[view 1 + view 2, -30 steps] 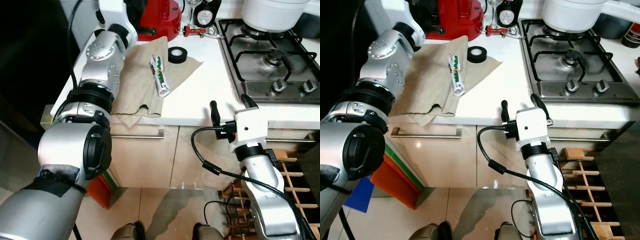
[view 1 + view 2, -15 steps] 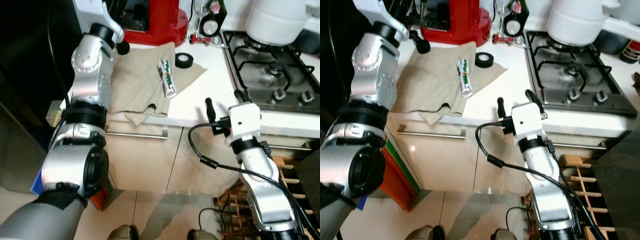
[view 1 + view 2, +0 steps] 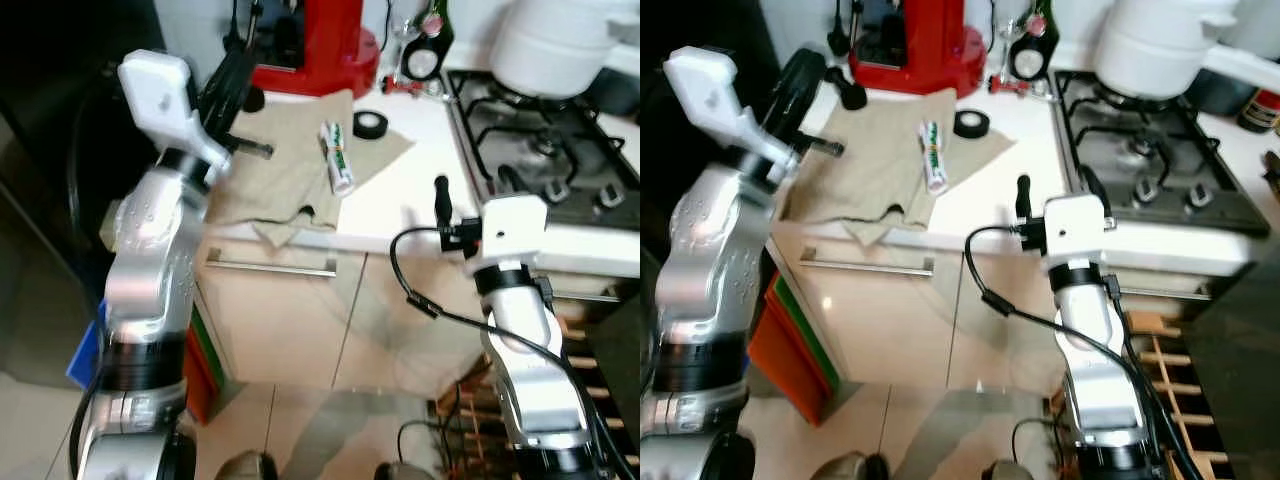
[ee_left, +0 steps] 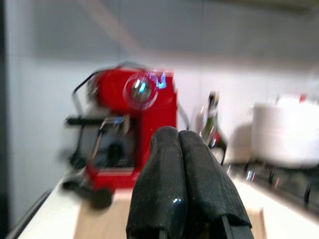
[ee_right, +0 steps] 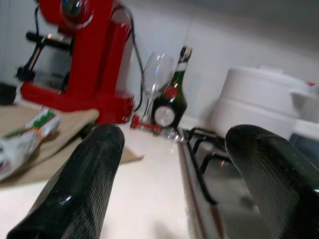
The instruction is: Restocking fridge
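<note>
My left gripper [image 4: 180, 186], jaws pressed together and empty, hangs over the beige cloth [image 3: 275, 170] near the red coffee machine [image 3: 320, 45]. The green-and-white tube [image 3: 336, 158] lies on that cloth. My right gripper [image 3: 470, 195], spread wide, could clip the counter edge [image 3: 400, 240].

The left gripper [image 3: 222, 85] was raised at ten o'clock, fingers pressed together; the right gripper [image 3: 1055, 195] stood at centre, its fingers [image 5: 84, 184] spread wide
</note>
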### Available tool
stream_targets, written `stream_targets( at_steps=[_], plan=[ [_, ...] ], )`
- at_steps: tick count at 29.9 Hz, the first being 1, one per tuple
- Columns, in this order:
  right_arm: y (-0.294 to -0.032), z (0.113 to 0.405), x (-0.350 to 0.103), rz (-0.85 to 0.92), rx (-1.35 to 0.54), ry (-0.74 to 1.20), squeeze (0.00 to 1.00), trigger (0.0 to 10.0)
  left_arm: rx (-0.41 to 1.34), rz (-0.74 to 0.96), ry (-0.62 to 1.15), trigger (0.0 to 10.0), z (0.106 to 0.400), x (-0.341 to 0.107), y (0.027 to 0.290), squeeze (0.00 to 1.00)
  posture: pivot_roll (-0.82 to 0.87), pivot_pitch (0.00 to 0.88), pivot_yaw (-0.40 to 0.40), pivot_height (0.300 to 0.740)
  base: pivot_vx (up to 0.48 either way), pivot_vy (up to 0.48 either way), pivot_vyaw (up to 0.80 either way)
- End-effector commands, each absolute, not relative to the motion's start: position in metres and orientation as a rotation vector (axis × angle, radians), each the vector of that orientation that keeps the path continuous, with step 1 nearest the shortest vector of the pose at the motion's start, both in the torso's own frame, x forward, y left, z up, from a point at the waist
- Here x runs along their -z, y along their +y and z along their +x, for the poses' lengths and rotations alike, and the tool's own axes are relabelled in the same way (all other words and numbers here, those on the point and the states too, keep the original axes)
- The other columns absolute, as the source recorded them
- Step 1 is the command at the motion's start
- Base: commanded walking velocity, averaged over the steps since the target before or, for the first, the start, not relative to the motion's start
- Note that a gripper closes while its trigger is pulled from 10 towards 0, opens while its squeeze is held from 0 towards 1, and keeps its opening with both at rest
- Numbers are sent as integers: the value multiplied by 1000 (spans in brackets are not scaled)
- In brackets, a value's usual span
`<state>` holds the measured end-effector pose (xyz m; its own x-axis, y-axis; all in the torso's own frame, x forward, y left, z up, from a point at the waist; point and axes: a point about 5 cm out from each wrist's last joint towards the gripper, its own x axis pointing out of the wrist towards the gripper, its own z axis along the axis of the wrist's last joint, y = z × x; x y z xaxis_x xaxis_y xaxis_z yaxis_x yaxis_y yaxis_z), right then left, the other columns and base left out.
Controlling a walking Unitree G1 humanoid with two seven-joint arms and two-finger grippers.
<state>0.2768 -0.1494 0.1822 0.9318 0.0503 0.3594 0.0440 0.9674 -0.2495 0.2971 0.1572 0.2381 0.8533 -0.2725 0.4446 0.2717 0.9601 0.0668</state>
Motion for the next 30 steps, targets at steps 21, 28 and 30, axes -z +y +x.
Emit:
stream_targets(
  at_steps=[21,28,30],
  plan=[
    [-156,253,-122,-225,-38,-197,0,10000,300,198,105,10000,258,-87,166,0,-49,0,0,740,0,0,0],
    [-172,232,-78,-212,-64,-14,0,10000,312,142,217,10000,253,-61,169,0,-64,0,-3,740,0,0,0],
    [-171,234,-64,-176,-81,68,0,10000,301,117,340,10000,258,-44,168,0,-65,0,-5,740,0,0,0]
  ],
)
